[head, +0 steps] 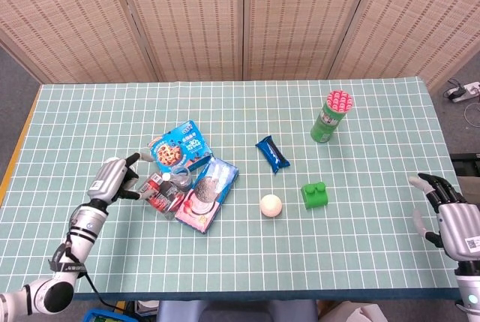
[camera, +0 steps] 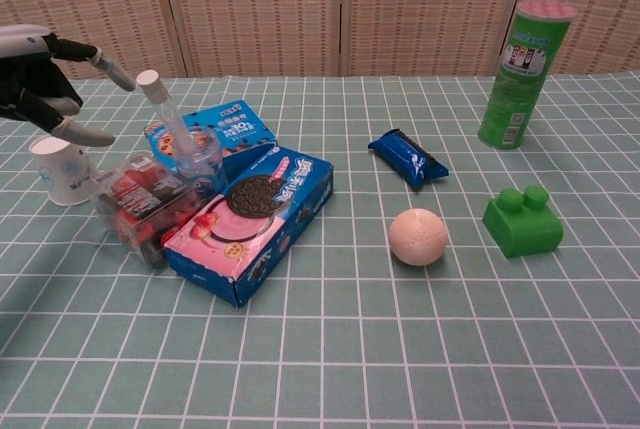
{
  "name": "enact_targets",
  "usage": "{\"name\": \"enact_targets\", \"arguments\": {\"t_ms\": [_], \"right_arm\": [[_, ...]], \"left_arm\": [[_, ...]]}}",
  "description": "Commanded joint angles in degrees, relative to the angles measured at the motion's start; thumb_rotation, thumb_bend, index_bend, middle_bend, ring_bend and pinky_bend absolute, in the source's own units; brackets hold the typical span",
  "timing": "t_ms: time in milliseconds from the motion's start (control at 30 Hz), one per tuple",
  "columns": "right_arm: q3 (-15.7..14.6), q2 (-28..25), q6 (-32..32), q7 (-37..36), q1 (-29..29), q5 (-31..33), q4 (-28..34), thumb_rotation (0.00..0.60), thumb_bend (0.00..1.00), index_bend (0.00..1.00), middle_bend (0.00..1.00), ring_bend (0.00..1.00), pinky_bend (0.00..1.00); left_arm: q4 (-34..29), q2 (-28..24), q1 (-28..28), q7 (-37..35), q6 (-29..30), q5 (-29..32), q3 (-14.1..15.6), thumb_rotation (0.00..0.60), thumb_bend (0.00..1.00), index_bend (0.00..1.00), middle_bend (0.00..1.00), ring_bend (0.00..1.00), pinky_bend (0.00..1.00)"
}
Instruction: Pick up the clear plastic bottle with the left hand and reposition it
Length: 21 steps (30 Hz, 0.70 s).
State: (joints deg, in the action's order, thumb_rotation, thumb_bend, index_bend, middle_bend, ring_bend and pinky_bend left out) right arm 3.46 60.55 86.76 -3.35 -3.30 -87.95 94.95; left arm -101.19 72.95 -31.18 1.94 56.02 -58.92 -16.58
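Clear plastic bottle cap-up in chest view, indistinct from head view.

bottle behind cookie box | ball left of block

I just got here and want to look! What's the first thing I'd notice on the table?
Probably the bright pile of snack boxes at the table's left, topped by the pink-and-blue Oreo box, with a clear plastic bottle leaning among them. The robot's left hand hovers beside it, fingers spread. Far right stands a tall green chip can.
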Motion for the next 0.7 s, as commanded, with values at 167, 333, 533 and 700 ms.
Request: {"name": "enact_targets", "arguments": {"t_ms": [167, 333, 533, 700], "right_arm": [[-0.1, -0.3, 0.2, -0.8, 0.1, -0.3, 0.0, 0.6, 0.47, 0.22, 0.17, 0.13, 0.35], [0.0, -0.5, 0.2, -1.5, 0.1, -0.2, -0.1, 0.6, 0.47, 0.22, 0.17, 0.13, 0.35], [0.1, -0.7, 0.1, -2.0, 0.1, -0.1, -0.2, 0.6, 0.47, 0.22, 0.17, 0.13, 0.35], [0.1, -0.8, 0.2, -2.4, 0.1, -0.1, -0.2, 0.6, 0.47, 0.22, 0.17, 0.13, 0.35]], "left_arm": [[0.3, 1.7, -2.7, -0.8, -2.4, 3.5, -0.7, 0.6, 0.09, 0.39, 1.0, 1.0, 1.0], [0.8, 2.8, -4.4, -1.7, -3.7, 5.4, -1.2, 0.6, 0.09, 0.4, 1.0, 1.0, 1.0], [1.1, 4.0, -5.7, -4.4, -5.1, 6.2, -1.9, 0.6, 0.08, 0.41, 1.0, 1.0, 1.0], [1.6, 4.8, -6.5, -6.3, -5.8, 6.2, -2.2, 0.6, 0.09, 0.42, 1.0, 1.0, 1.0]]}}
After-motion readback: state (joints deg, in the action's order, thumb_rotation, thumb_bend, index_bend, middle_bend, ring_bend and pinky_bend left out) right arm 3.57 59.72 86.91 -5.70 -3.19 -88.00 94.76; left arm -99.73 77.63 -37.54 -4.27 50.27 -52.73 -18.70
